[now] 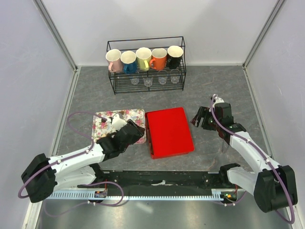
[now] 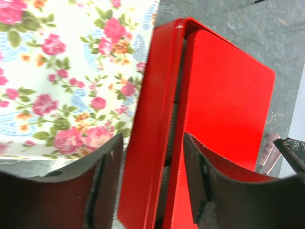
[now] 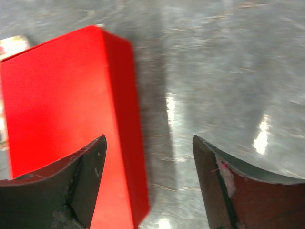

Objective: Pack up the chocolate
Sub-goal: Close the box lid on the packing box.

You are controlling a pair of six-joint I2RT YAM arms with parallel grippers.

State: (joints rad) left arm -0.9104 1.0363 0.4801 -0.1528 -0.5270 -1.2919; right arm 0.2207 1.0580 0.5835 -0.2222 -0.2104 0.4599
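Observation:
No chocolate shows in any view. A red box [image 1: 169, 131] with its lid on lies mid-table. In the left wrist view a dark slit runs between the box's left wall [image 2: 150, 143] and the lid [image 2: 228, 95]. My left gripper [image 1: 139, 130] [image 2: 152, 138] is open and straddles that left edge, with a gap on each side of the fingers. Left of the box sits a floral tray [image 1: 102, 125] [image 2: 47, 71]. My right gripper [image 1: 198, 119] [image 3: 148, 138] hangs open over bare table, just off the box's right side [image 3: 62, 95].
A black wire rack [image 1: 145, 86] stands at the back, holding several coloured mugs [image 1: 143, 58] above a row of small glasses [image 1: 155, 81]. White walls close in the grey table on the left, right and back.

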